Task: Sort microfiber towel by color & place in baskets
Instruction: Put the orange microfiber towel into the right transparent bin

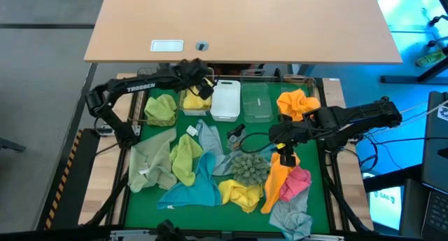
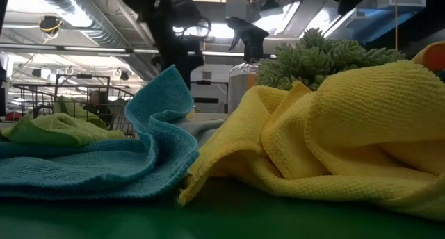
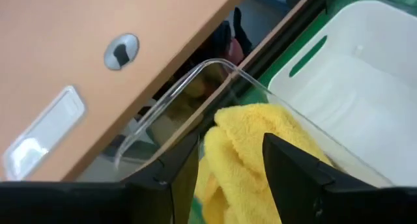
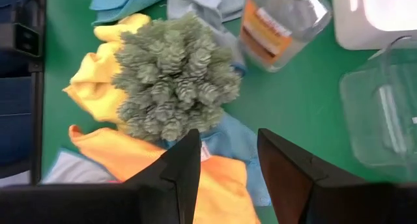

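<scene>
High view: left gripper (image 1: 203, 87) over the clear basket (image 1: 194, 101) beside the white basket (image 1: 225, 101); right gripper (image 1: 285, 155) above an orange towel (image 1: 277, 181). Left wrist: fingers open above a yellow towel (image 3: 244, 155) inside the clear basket. Right wrist: jaws parted, empty, near spiky ball (image 4: 176, 87).

A spiky grey-green ball (image 1: 249, 167) sits on the green mat (image 1: 210, 199) just beside the right gripper (image 1: 285, 155), on the side toward the middle of the tabletop. A clear spray bottle (image 1: 235, 136) with a dark trigger head and an orange label lies a little beyond the ball. Past the mat's far edge stands a wooden desk (image 1: 280, 24), carrying a small white label (image 1: 166, 46) and a round grey fitting (image 1: 201, 45), close above the left gripper (image 1: 203, 87).
</scene>
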Tool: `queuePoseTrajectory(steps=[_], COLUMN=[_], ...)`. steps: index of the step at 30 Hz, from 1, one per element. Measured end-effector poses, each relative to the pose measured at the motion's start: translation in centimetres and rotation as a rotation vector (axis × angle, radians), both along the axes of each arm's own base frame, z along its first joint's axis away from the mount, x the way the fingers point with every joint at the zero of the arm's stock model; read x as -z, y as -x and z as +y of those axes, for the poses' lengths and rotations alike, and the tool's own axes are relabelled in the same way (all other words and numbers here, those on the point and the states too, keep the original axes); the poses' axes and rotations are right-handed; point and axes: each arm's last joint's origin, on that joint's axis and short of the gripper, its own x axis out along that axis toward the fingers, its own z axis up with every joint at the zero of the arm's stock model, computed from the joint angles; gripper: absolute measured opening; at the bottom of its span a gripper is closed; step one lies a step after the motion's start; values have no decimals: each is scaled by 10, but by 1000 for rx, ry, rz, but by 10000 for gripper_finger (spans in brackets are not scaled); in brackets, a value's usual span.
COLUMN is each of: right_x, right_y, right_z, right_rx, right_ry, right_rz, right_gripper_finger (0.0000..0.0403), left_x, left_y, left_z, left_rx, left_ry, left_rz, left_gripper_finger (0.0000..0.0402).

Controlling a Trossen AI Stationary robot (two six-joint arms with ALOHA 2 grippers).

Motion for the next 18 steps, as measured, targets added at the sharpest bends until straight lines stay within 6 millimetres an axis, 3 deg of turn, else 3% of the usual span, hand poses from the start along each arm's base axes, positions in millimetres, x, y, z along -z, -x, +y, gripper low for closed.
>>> queuePoseTrajectory(steps=[7, 11, 18], right_x=[0, 2, 35], right_y=[1, 6, 18], right_z=[4, 9, 18], right_rx=[18, 4, -19], right_ry=[-157, -153, -8], right_rz=[45, 89, 223], right_gripper_finger=[152, 152, 152], left_x=[-36, -49, -54], left_y=[-4, -9, -21], left_z=[-8, -16, -36], left_rx=[93, 139, 240], left_ry=[29, 35, 60], left_rz=[48, 20, -21], left_gripper_finger=[163, 163, 163])
